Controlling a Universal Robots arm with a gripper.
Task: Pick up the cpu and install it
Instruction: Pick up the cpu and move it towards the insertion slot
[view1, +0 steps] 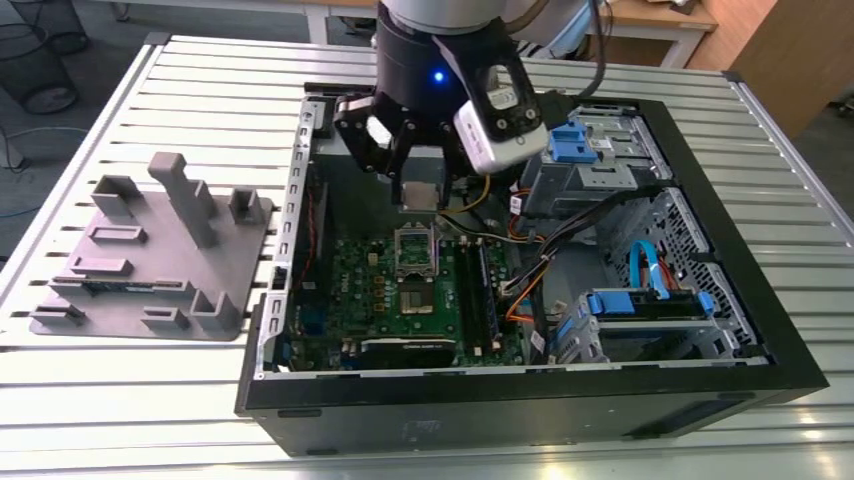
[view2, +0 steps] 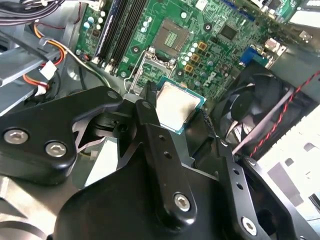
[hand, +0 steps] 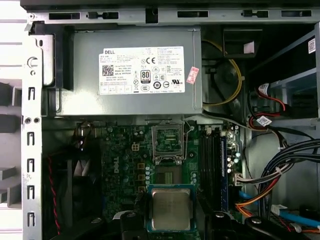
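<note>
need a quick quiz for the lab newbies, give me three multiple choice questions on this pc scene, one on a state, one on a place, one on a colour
1. The socket is:
A. empty
B. filled with a chip
C. under a cooler

2. The cpu is:
A. seated in the socket
B. gripped by the tool above the motherboard
C. lying on a shelf

3. The motherboard is:
A. red
B. white
C. green

Answers:
1. A, since bare contacts show inside its frame.
2. B, since the tool clamps its edges and the board lies beneath it.
3. C, since the board is green in both wrist views.
</note>
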